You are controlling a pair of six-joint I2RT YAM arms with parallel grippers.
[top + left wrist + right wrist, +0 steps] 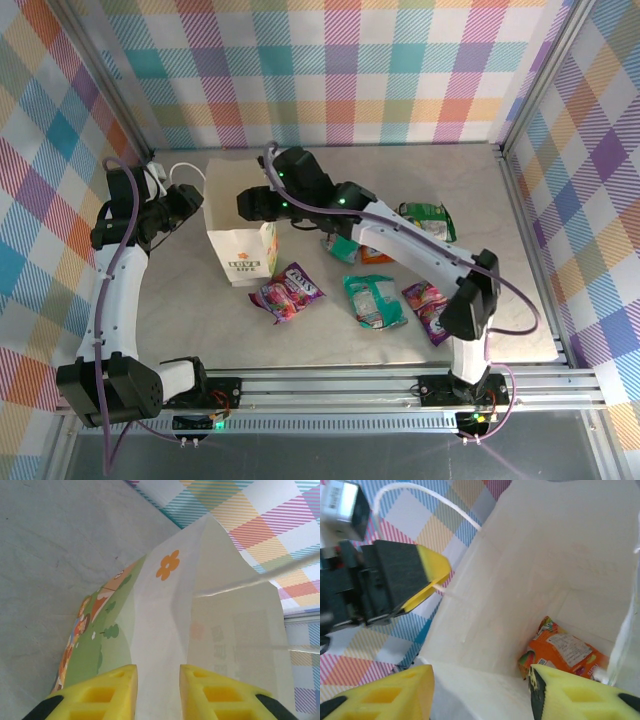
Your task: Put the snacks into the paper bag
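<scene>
Arm on the left bent in from the table edge, left gripper up against the left side of the bag. Left wrist view: yellow fingers either side of the bag's side panel, paper filling the gap between them, but open, not clamped on the bag. Green-orange cartoon print on the panel left of the fingers, orange flower on the white fold above, cord handle stretched across to the right. Bag upright on the table, left of centre, mouth up and open, logo face toward the arm bases. Other side: right arm stretched across from its base, right gripper hanging directly above the bag's mouth. Right wrist view: looking down into the bag, jaws spread wide with nothing between them. Orange packet flat on the bag's bottom, just above the right-hand finger in that view. Tip of the left gripper also there, at the far rim beside the cord handle. Loose on the table right of the bag: purple packet just beside the bag's front corner, teal packet next, pink packet tucked against the right arm's elbow, green packet further back. Two more packets partly hidden under the right arm, one orange, one teal; details unreadable.
</scene>
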